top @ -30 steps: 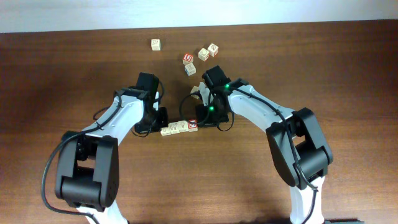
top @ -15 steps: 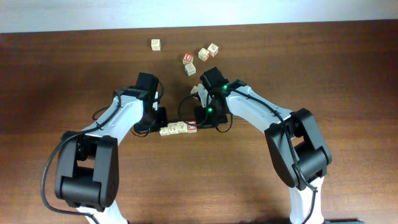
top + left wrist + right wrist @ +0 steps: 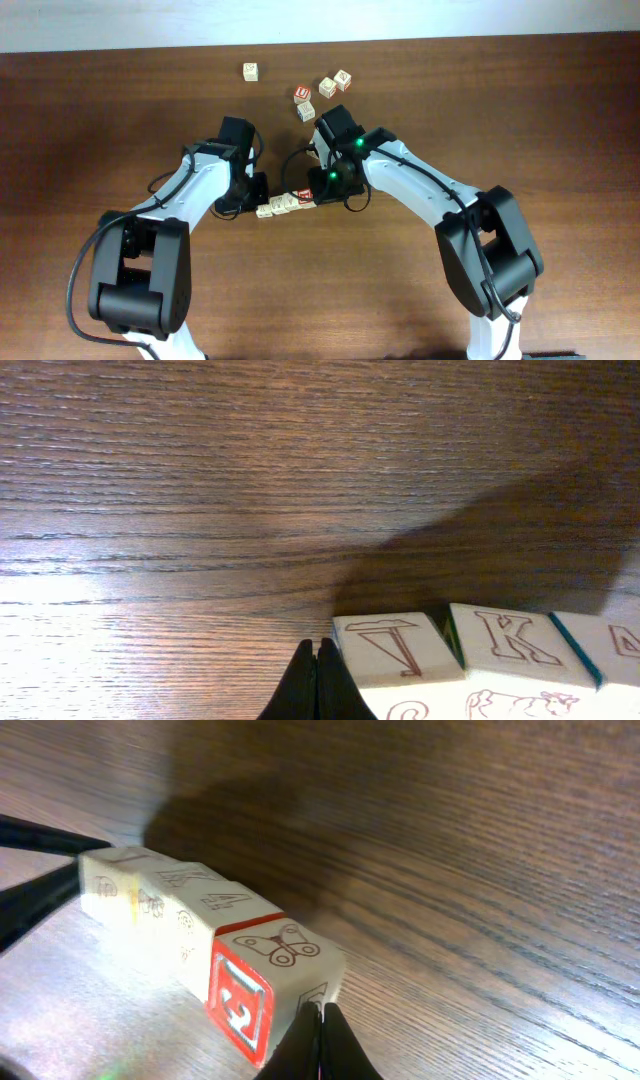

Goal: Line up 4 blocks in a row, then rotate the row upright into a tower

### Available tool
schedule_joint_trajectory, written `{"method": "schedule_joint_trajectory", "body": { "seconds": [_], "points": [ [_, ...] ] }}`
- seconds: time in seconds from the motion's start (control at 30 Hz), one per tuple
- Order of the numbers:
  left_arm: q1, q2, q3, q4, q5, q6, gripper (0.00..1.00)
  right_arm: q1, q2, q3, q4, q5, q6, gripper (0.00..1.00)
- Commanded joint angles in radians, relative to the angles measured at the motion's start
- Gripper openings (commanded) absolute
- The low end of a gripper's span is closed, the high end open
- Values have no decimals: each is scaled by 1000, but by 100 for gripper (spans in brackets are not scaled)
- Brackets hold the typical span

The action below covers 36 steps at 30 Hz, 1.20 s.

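Left wrist view's bottom and right edges cut off the blocks [image 3: 510, 650].

Pale matt wooden blocks [image 3: 200, 935], dark grained wood table [image 3: 200, 480] with soft sheen

Row of blocks [image 3: 287, 204] sits mid-table, blocked at both ends. Left gripper [image 3: 318, 682] is closed, tip at the L end; right gripper [image 3: 320, 1038] is closed, tip against the R end, so no side access. Left arm [image 3: 200, 185] and right arm [image 3: 420, 185] slant in from both sides, leaving a wedge of bare table [image 3: 300, 280] open in front of the row. Behind the row the R wrist overhangs. Past it are 4 loose blocks [image 3: 327, 87] close together and a single block [image 3: 250, 71] apart to the left. Far L and far R of the table are open wood.
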Motion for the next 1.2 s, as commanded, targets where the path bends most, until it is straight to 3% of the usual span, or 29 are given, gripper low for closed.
{"method": "schedule_joint_trajectory", "body": {
  "seconds": [0.0,0.5,0.97,1.1,1.17],
  "points": [
    [-27,11,10,17,136,-7,0,79,-35,25,23,-126,8,4],
    [-27,11,10,18,136,-7,0,85,40,-5,22,-76,79,4],
    [-21,11,10,28,136,2,0,56,50,-9,4,-80,52,4],
    [16,11,23,1,135,52,9,6,50,-9,-6,-131,29,5],
    [34,11,29,-10,122,70,11,-16,47,-8,-14,-145,17,10]
  ]
}}
